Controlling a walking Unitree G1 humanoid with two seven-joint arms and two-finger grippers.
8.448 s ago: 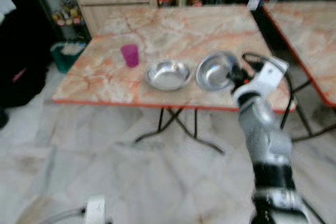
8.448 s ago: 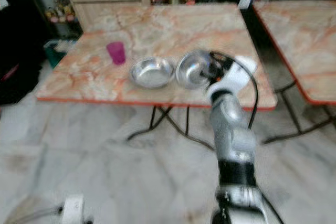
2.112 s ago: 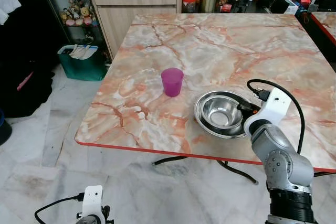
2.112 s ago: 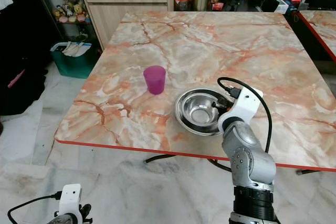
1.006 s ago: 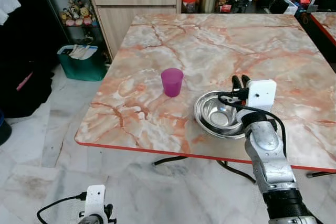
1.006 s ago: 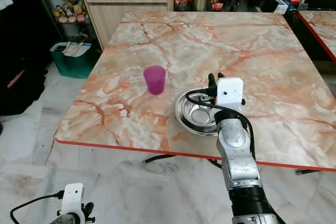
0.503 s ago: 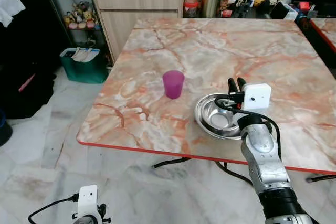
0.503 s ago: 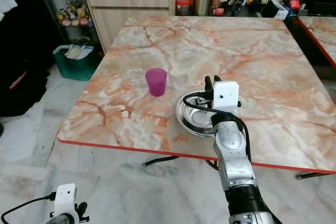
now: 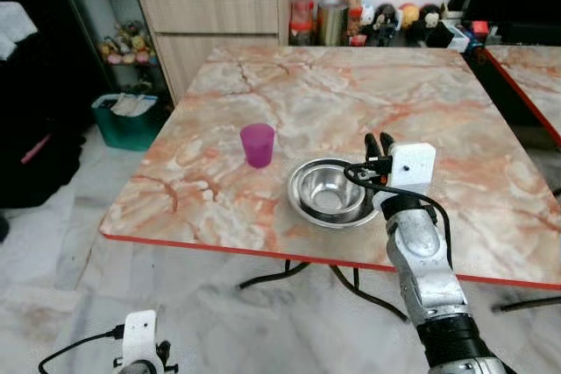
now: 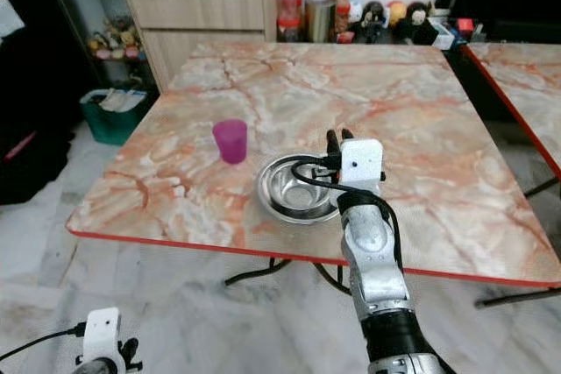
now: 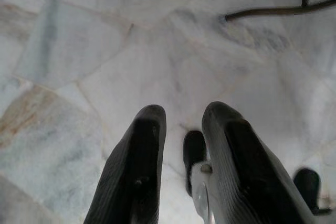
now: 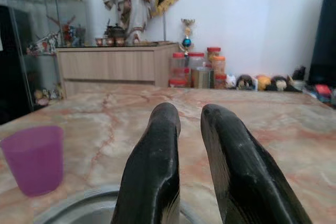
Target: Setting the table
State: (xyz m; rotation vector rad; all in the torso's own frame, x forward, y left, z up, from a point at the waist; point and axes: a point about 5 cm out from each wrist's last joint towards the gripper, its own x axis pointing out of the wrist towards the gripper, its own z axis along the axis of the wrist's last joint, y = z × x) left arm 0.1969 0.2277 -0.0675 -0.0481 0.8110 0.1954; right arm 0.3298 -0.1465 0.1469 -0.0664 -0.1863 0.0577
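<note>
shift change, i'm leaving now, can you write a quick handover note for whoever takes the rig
Right gripper: empty, fingers slightly apart, raised over the far rim of the steel bowls.
Left gripper: idle, hanging low over the floor, empty.
Bowls sit nested near the front edge of the marble table; the purple cup stands apart, to their left.
Done: bowls and cup are on the table.
</note>
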